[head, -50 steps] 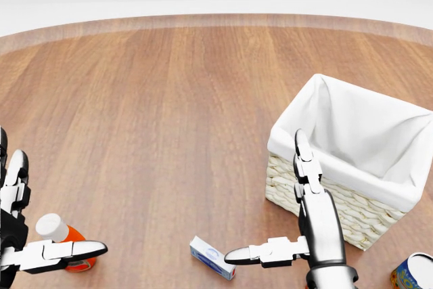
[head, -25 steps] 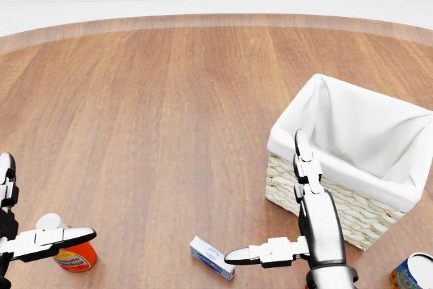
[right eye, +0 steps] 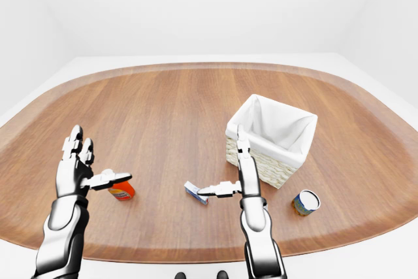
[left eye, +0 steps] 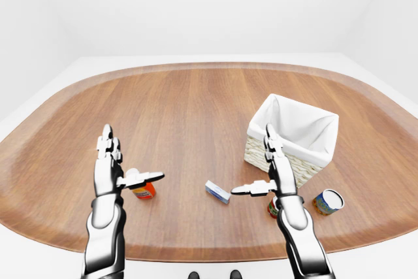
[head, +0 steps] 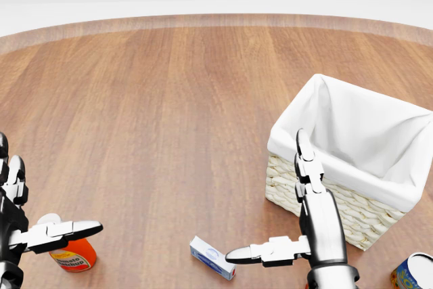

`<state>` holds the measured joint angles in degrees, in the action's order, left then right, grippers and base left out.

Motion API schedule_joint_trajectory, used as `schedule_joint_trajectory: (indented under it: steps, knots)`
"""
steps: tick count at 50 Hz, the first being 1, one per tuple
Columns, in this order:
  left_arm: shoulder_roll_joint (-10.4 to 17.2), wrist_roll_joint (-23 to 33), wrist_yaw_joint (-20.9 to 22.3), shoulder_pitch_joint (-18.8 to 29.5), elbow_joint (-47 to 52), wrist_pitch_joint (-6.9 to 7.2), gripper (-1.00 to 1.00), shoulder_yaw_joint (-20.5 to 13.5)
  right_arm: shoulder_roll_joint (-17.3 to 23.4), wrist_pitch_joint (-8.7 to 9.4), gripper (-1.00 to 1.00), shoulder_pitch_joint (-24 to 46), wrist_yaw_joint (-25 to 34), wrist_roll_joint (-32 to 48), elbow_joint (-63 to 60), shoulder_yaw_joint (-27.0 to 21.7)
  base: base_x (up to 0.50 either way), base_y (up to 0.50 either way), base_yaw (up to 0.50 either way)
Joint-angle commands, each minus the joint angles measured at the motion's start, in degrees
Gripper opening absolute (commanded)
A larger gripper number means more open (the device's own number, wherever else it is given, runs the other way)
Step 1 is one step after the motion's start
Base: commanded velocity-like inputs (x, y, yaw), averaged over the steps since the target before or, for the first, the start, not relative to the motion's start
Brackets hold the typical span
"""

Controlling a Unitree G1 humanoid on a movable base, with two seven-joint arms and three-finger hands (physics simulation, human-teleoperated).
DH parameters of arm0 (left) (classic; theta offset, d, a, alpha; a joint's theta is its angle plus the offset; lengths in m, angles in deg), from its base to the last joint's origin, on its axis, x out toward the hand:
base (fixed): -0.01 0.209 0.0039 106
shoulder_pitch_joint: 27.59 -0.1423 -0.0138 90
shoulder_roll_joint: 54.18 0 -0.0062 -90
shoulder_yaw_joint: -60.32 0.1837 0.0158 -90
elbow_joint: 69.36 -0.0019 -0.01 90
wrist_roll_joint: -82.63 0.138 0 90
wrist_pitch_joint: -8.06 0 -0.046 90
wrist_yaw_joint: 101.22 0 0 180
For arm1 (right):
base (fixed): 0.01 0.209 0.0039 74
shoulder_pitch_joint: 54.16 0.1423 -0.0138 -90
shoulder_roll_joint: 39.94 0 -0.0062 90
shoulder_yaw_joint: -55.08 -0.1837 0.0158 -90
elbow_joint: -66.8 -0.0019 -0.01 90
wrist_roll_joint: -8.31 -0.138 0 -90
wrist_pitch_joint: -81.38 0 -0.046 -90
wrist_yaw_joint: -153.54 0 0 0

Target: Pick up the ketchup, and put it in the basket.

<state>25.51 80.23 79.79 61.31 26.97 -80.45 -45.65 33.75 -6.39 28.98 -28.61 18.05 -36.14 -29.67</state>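
Note:
The ketchup [head: 72, 255] is a small orange-red bottle with a white cap, standing on the wooden table at the lower left of the head view. It also shows in the left-eye view [left eye: 142, 190]. My left hand [head: 53, 194] is open, with its fingers pointing up to the left of the bottle and its thumb stretched across the bottle's top. The basket [head: 338, 209] is wicker with a white cloth lining and sits at the right. My right hand [head: 264, 197] is open and empty, just left of the basket.
A small blue-and-white box [head: 212, 257] lies on the table under my right thumb. A tin can [left eye: 326, 200] stands right of my right hand, and another small can [left eye: 273, 208] is partly hidden behind that wrist. The table's rounded edge is close below.
My left hand dipped down and left, then rose a little, and its thumb now sits higher over the ketchup. The bottle stands in the same place as before. The right hand is still.

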Motion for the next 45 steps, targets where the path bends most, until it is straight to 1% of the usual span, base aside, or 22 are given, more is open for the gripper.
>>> schedule_joint_trajectory:
  steps: [1,3,6,7,9,12,18,22,24,35,41,45]
  knots:
    - [0.5,0.5,-0.9,0.4,-4.3,-2.25,1.00,0.8,0.0,-0.03,1.00,0.1,0.1,-0.4,0.1,-0.3,0.00,0.00,0.00]
    - [0.5,0.6,-0.8,0.2,-4.7,-2.62,1.00,0.8,0.0,0.00,1.00,0.1,0.1,-0.4,0.0,-0.2,0.00,0.00,0.00]
    - [0.4,1.4,-1.0,-0.1,-6.6,-4.28,1.00,1.3,0.0,0.02,1.00,0.0,0.2,-0.4,-0.2,-0.2,0.00,0.00,0.00]
    - [0.4,1.4,-1.0,-0.1,-6.7,-4.32,1.00,1.3,0.0,0.02,1.00,0.0,0.2,-0.4,-0.2,-0.2,0.00,0.00,0.00]
    - [0.4,1.7,-1.2,-0.1,-8.3,-5.37,1.00,1.4,0.0,-0.06,1.00,0.1,0.2,-0.5,0.1,-0.2,0.00,0.00,0.00]
    - [0.8,1.9,-1.6,0.4,-11.1,-6.49,1.00,1.3,0.0,-0.16,1.00,0.2,0.2,-0.5,0.3,-0.2,0.00,0.00,0.00]
    - [1.2,2.3,-2.4,0.8,-15.1,-6.49,1.00,1.7,0.0,-0.28,1.00,0.3,0.2,-0.5,0.6,-0.2,0.00,0.00,0.00]
    - [1.3,2.3,-2.6,1.0,-15.9,-6.49,1.00,1.7,0.0,-0.26,1.00,0.3,0.3,-0.5,0.6,-0.2,0.00,0.00,0.00]
    - [1.8,2.0,-3.0,1.7,-17.4,-6.49,1.00,1.4,0.0,-0.41,1.00,0.2,0.3,-0.5,0.5,-0.2,0.00,0.00,0.00]
    - [2.2,1.9,-3.4,2.2,-18.6,-6.49,1.00,1.5,0.0,-0.58,1.00,0.3,0.2,-0.4,0.9,-0.1,0.00,0.00,0.00]
    - [2.6,1.3,-3.3,2.0,-17.9,-6.49,1.00,1.0,0.0,-0.53,1.00,0.4,0.3,-0.3,1.1,-0.1,0.00,0.00,0.00]
    - [3.1,0.6,-3.4,2.5,-18.3,-6.49,1.00,0.0,0.0,-0.59,1.00,0.5,0.2,-0.2,1.4,0.0,0.00,0.00,0.00]
